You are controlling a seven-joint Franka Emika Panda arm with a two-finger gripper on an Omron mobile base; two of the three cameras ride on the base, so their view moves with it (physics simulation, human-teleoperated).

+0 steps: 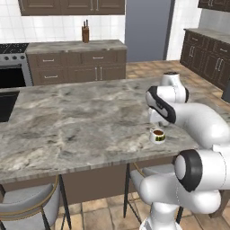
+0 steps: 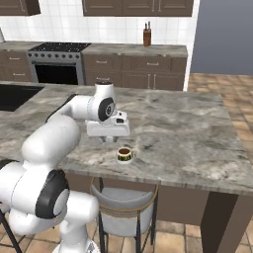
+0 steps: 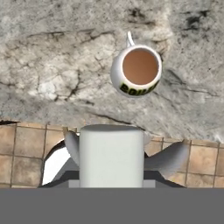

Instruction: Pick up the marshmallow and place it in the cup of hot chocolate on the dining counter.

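Pincer (image 3: 111, 159) clamped on upright marshmallow (image 3: 111, 153), beside cup of hot chocolate (image 3: 136, 70), handle away.

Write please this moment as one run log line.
gripper: shut on marshmallow | held above dining counter | cup of hot chocolate: upright, nearby | drop: not yet

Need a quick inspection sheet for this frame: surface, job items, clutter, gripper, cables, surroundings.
Surface: grey-beige marbled stone dining counter, dark sink recess at its far end.
Job's things: small white mug of brown hot chocolate upright near the counter's front edge; white soft-edged marshmallow in the gripper.
Clutter: nothing seen.
Grippers: gripper shut on the marshmallow, above the counter beside the mug.
Cables: nothing seen.
Surroundings: grey cushioned stools, dark brown cabinets, steel stove, wooden knife block.
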